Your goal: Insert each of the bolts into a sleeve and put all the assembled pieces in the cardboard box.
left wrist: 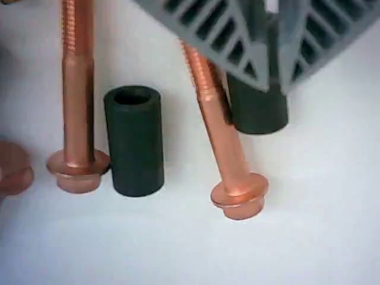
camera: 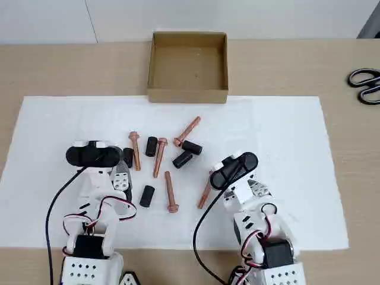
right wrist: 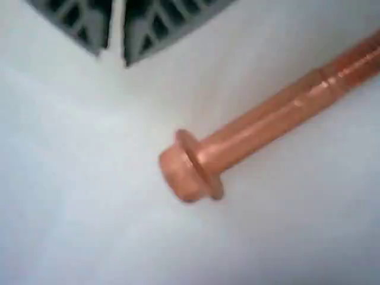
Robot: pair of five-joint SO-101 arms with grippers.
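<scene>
Plainly, the next move turns on the right end effector [right wrist: 117,56] and the copper bolt [right wrist: 249,136] lying just beside its tips. The flanged head is the end nearest the tips, and the shank runs aslant away from them, flat on the white sheet [camera: 297,178]. The fingers stand almost together with a thin slit between them and hold nothing. I judge they must spread and straddle the shank across its long axis.

The left end effector [left wrist: 271,86] is likewise nearly closed. It sits over one end of a black sleeve [left wrist: 258,113] that is wider than the slit, so the sleeve looks ungripped. A second bolt [left wrist: 222,136] lies just beside those tips, and a second sleeve [left wrist: 135,142] with its bore showing lies a little farther off.

The right arm is nearer the bolt and the left arm nearer the sleeve. From the high view, the cardboard box [camera: 187,94] lies well beyond both end effectors, past the scattered parts.
</scene>
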